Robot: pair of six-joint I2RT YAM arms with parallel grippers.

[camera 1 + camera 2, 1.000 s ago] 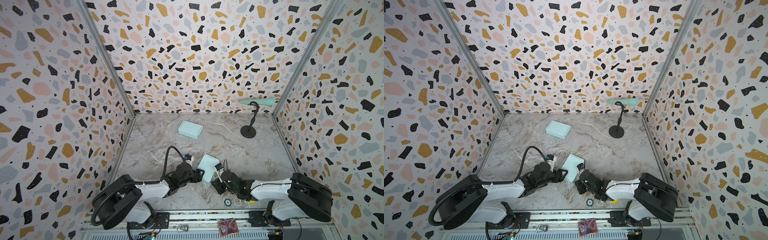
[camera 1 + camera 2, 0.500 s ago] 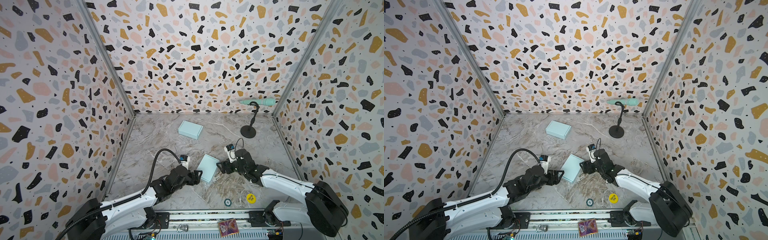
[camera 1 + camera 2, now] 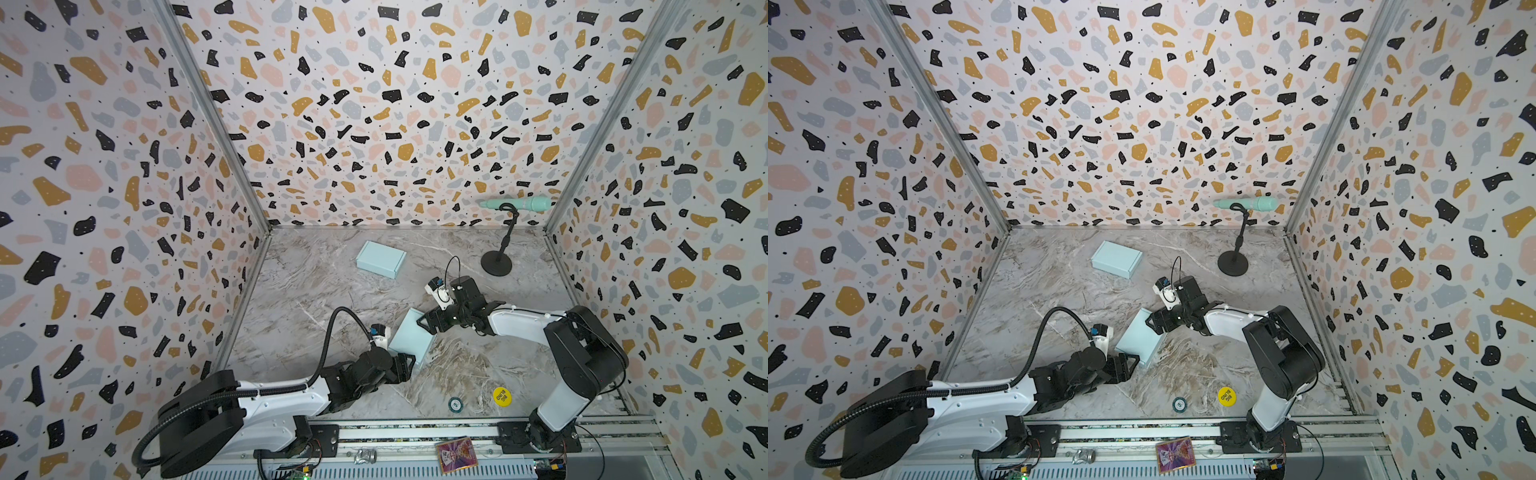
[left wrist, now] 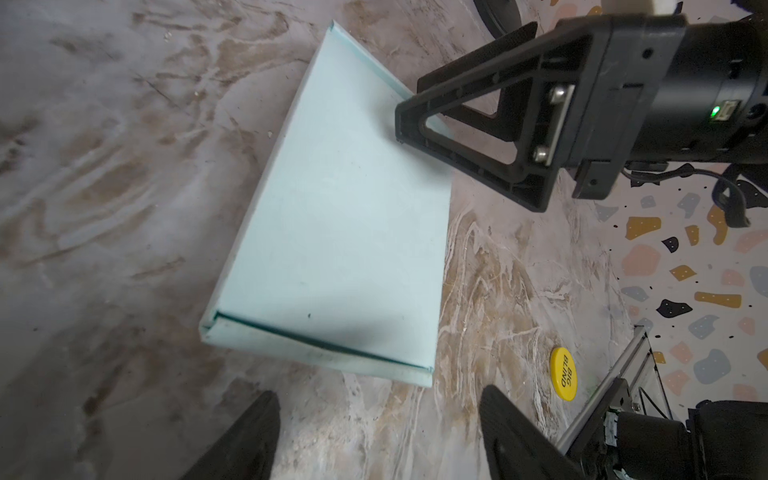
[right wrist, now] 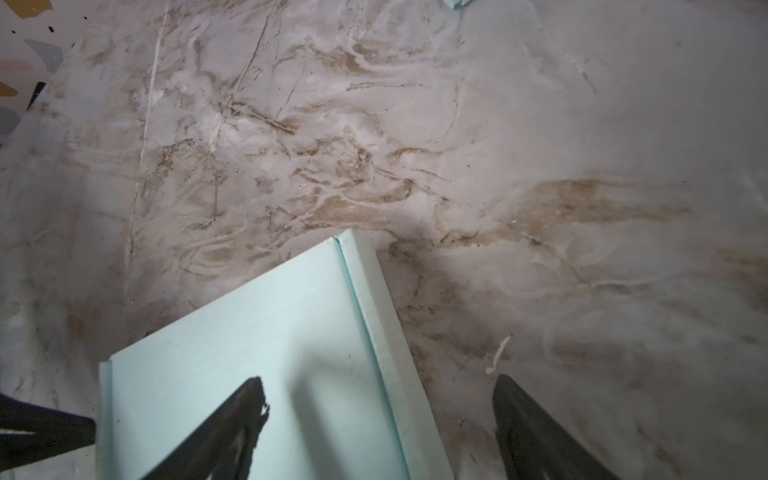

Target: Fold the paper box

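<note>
**Apparently near completion: box closed, both grippers empty**

The paper box (image 3: 409,340) lies flat on the table (image 3: 332,291), near the middle of the front edge and turned at an angle to it. The lid is down and the side walls are folded up, so the folding looks finished or nearly so. Any remaining work is probably seating the end flap.

The left gripper (image 3: 409,362) stands just short of the box's near end, jaws wide, holding nothing. The right gripper (image 3: 426,323) is over the far corner of the box, jaws also wide and empty.

Both top views show a second box (image 3: 1116,259), closed, well apart toward the back edge. The left wrist view lacks this. It alone shows a dark slit along the near end of the lid, and one right finger at the lid's far edge; contact cannot be confirmed. The right wrist view shows one finger (image 5: 245,403) above the lid and the other beyond the side wall, over bare table.
</note>
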